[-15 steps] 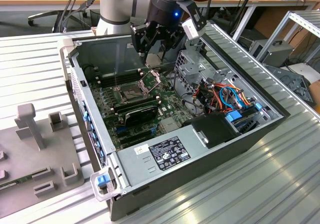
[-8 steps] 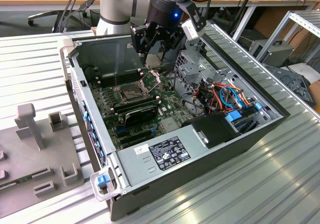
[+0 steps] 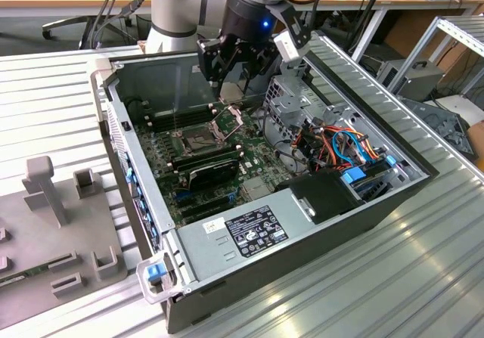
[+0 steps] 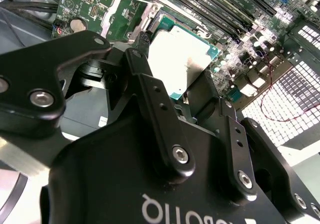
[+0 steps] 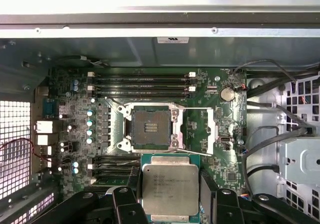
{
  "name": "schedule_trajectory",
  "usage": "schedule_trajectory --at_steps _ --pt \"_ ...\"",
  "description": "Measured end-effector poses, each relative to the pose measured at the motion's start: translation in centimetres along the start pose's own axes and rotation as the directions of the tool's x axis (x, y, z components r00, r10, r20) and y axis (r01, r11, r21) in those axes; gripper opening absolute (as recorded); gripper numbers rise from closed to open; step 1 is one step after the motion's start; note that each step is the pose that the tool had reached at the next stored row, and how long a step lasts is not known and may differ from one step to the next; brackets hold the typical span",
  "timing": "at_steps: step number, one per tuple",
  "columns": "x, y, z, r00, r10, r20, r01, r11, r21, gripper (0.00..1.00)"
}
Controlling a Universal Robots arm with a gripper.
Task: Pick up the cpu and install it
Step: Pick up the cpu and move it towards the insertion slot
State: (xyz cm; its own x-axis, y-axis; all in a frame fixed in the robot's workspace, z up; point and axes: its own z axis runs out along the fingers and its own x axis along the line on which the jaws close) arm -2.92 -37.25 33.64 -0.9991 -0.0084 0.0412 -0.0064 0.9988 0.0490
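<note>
Jaws of the gripper [image 3: 231, 75] clamped on the cpu's [image 5: 170, 188] edges, chip held flat above the board, with the open socket [image 5: 150, 128] just beside it, not underneath.

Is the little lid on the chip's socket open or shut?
Open. Its metal frame is swung aside and the socket lies bare; the hand holds the cpu, not yet in it.

Tool [image 3: 229, 77] above open socket [image 3: 190, 139] inside computer case [image 3: 318, 270].
</note>
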Motion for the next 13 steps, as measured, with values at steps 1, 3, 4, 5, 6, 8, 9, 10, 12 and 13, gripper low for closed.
schedule_trajectory --at_steps 1,3,4,5,6,8,9,10,12,13 --pt "0.0 0.0 0.01 1.0 0.0 0.0 0.0 1.0 0.0 0.55" --pt "0.0 0.02 0.08 1.0 0.0 0.0 0.0 1.0 0.0001 0.55" --pt "0.0 0.02 0.1 1.0 0.0 0.0 0.0 1.0 0.0 0.55" --pt "0.0 0.03 0.11 1.0 0.0 0.0 0.0 1.0 0.0 0.55" --pt "-0.01 0.03 0.15 1.0 0.0 0.0 0.0 1.0 0.0001 0.55" --pt "-0.01 0.05 0.21 1.0 0.0 0.0 0.0 1.0 0.0001 0.55" --pt "-0.01 0.05 0.23 1.0 0.0 0.0 0.0 1.0 0.0001 0.55" --pt "-0.01 0.06 0.26 1.0 0.0 0.0 0.0 1.0 0.0 0.55" --pt "-0.02 0.08 0.4 1.0 0.0 0.0 0.0 1.0 0.0 0.55" --pt "-0.02 0.1 0.51 1.0 0.0 0.0 0.0 1.0 0.0001 0.55"
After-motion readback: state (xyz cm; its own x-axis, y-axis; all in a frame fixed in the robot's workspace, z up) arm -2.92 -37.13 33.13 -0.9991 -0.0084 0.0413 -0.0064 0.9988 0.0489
